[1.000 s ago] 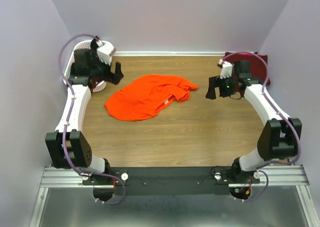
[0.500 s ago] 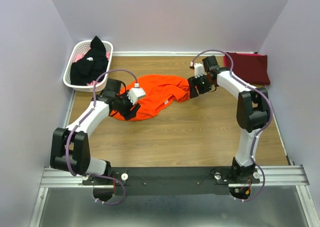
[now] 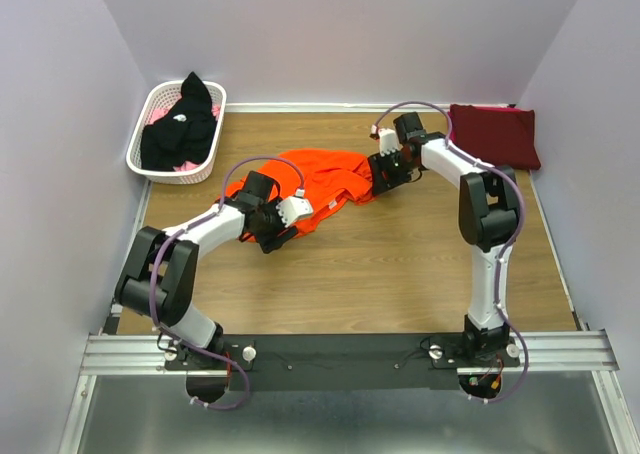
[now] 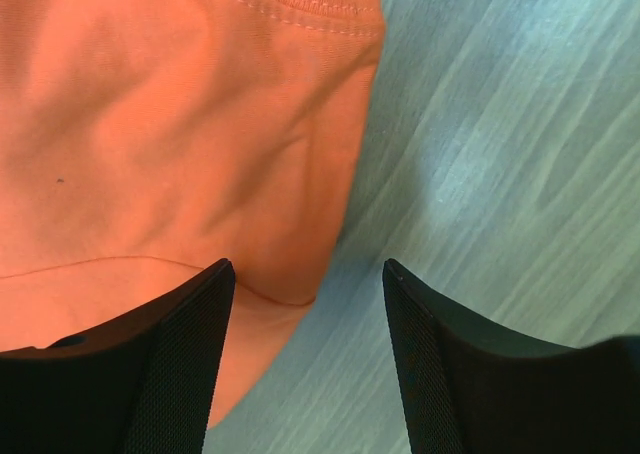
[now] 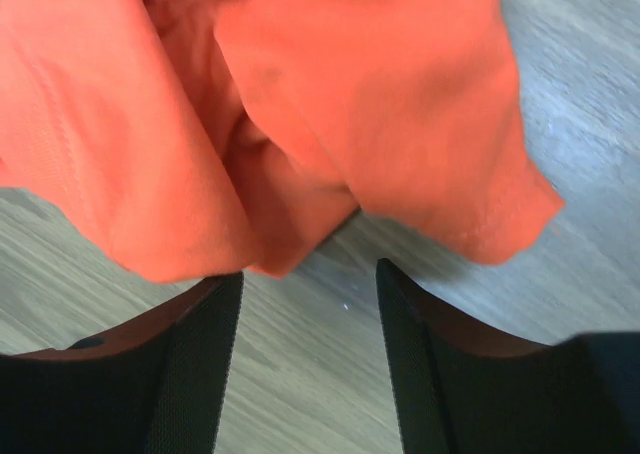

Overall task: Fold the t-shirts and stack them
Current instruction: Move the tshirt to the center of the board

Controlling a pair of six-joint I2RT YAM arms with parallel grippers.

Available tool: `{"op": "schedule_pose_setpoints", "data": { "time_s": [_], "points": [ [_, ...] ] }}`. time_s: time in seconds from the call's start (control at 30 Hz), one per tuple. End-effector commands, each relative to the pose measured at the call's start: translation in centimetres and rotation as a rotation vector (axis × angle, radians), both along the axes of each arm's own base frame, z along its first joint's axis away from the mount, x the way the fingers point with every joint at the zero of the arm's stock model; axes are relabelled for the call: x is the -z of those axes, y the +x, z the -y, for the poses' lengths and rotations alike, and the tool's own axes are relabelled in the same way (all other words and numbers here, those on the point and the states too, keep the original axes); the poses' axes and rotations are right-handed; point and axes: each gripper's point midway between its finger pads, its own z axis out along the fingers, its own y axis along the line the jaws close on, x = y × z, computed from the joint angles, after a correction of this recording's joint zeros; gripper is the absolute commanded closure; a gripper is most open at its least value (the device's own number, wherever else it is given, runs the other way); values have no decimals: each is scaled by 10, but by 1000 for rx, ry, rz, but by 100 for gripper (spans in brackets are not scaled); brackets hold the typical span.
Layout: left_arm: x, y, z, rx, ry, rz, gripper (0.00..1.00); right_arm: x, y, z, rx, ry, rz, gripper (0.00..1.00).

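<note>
The orange t-shirt [image 3: 322, 177] lies crumpled mid-table. My left gripper [image 3: 273, 237] is low at its near edge, open. In the left wrist view the left gripper [image 4: 306, 266] straddles the shirt's hem [image 4: 180, 124], one finger over cloth and the other over bare wood. At the shirt's right end is my right gripper [image 3: 381, 175]. Seen from its wrist, the right gripper [image 5: 310, 271] is open with bunched orange cloth [image 5: 300, 94] just beyond its tips and wood between them. The maroon t-shirt [image 3: 495, 134] lies folded at the back right. The black t-shirt [image 3: 181, 124] sits in the basket.
The white slotted basket [image 3: 136, 155] stands at the back left corner by the wall. Lilac walls close in the table on three sides. Bare wood shows along the near half of the table [image 3: 380, 274].
Both arms dropped to the orange t-shirt, the left to its near edge, the right to its right end. Both sets of jaws narrowed somewhat.
</note>
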Motion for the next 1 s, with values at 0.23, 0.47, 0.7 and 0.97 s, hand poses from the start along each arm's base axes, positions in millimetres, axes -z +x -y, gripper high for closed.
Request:
{"op": "schedule_pose_setpoints", "data": {
  "time_s": [0.23,0.47,0.7,0.97],
  "points": [
    [4,10,-5,-13,63,19,82,21,-2,-17,-10,28,-70,80],
    [-86,18,37,55,-140,67,100,-48,8,27,110,79,42,99],
    [-211,-1,99,220,-442,136,100,-154,18,137,348,164,250,99],
    [-369,-39,141,399,-802,189,100,-276,17,179,440,190,532,99]
  ]
}}
